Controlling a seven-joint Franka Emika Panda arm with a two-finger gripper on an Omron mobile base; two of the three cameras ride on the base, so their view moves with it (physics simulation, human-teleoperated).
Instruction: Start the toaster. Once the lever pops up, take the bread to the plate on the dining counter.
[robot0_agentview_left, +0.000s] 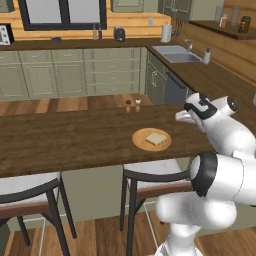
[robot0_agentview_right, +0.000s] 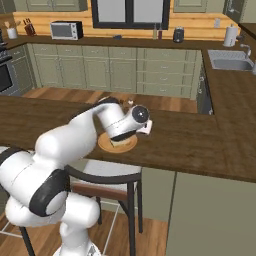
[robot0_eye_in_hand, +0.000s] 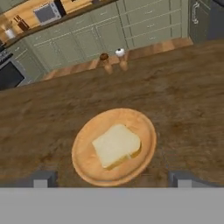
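The bread (robot0_eye_in_hand: 116, 145) lies flat on the orange-tan plate (robot0_eye_in_hand: 85, 164), which sits on the dark wood dining counter (robot0_eye_in_hand: 183, 109). In the left base view the bread (robot0_agentview_left: 156, 138) and plate (robot0_agentview_left: 140, 141) are near the counter's front edge. My gripper (robot0_eye_in_hand: 112, 181) hovers above the plate's near rim, open, its two fingertips (robot0_eye_in_hand: 41, 179) wide apart with nothing between them. My gripper (robot0_agentview_left: 181, 118) reaches in from the right of the plate. In the right base view my arm covers only the back part of the plate (robot0_agentview_right: 104, 145). A small dark rounded appliance (robot0_agentview_left: 119, 34) stands on the far back counter, too small to identify; no lever can be made out.
Two small shakers (robot0_eye_in_hand: 111, 59) stand on the dining counter beyond the plate. Two stools (robot0_agentview_left: 150, 175) are tucked under its front. A sink (robot0_agentview_left: 177, 52), a paper towel roll (robot0_agentview_left: 166, 32) and a microwave (robot0_agentview_right: 66, 30) are on the far worktops.
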